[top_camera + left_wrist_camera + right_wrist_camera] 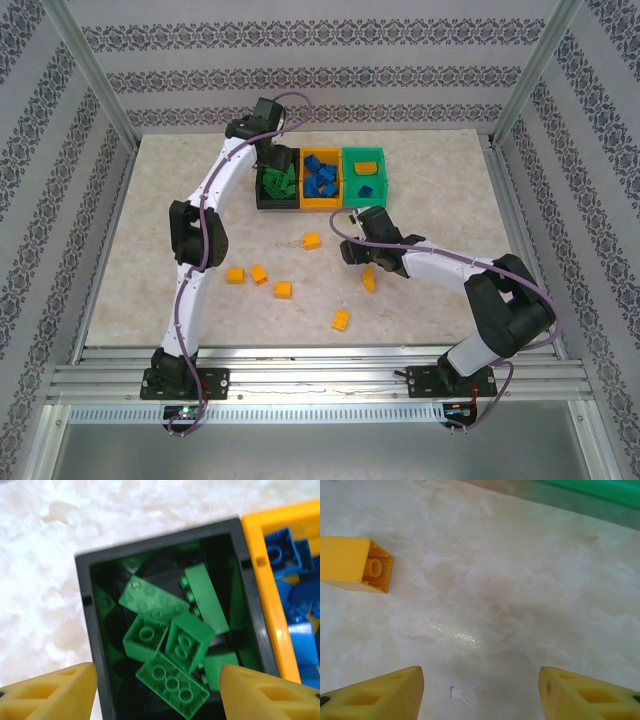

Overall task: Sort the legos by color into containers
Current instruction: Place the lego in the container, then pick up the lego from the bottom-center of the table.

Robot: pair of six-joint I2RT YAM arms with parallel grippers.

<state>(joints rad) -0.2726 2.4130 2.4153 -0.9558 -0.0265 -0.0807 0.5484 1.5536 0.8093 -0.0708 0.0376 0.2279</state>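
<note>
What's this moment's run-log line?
left gripper open over black bin | green legos inside | right gripper open, empty | yellow legos loose on table

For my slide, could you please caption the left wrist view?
Open left gripper above black bin of green legos, yellow-orange bin alongside.

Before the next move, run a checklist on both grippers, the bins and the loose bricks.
1. Left gripper empty, jaws apart above the black rectangular plastic bin: ok.
2. Green studded plastic bricks lie inside that bin: ok.
3. Right gripper open and empty over the marbled table: ok.
4. Yellow-orange studded brick near the right gripper lies free, on its side: ok.
5. Green plastic bin holds one colour: not ok, a blue brick lies in it with a yellow-orange one.
6. Table free of loose bricks: not ok, six yellow-orange ones lie there.
</note>
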